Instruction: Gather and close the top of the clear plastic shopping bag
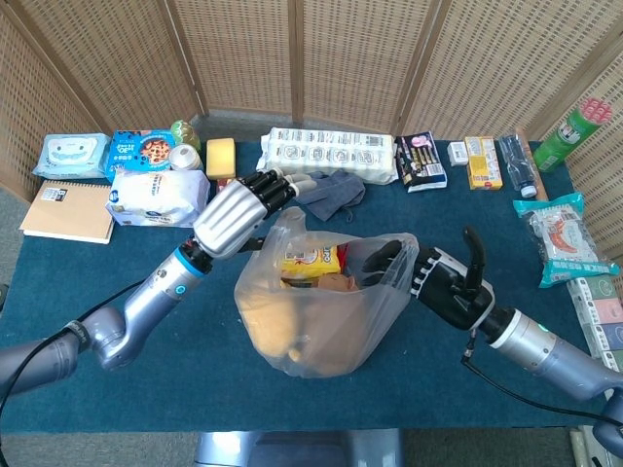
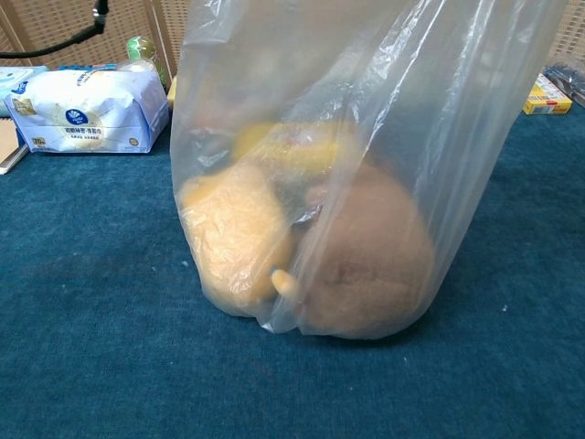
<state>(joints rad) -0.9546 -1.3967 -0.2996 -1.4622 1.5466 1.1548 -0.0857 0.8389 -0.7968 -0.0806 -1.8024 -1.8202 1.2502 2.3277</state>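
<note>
Clear plastic bag (image 1: 326,306) stands mid-table, nearer the front edge, mouth open upward; yellow packet (image 1: 310,261) and tan rounded items inside. Left hand (image 1: 237,212) at the bag's back-left rim, fingers extended; cannot tell whether it grips the film. Right hand (image 1: 440,284) at the right rim, fingers hooked over the plastic edge, holding it. Blue table (image 1: 88,321) lies bare front-left. Tissue pack (image 2: 87,110) sits toward the back-left corner.

Left arm: reaches in from the lower left, forearm angled up and to the right.
Left hand (image 1: 237,212): back facing up, fingers extended together toward the right.
Right arm: enters from the lower right.
Right hand (image 1: 443,287): fingers (image 1: 387,261) gripping the clear plastic bag (image 1: 321,311) rim, thumb raised.
</note>
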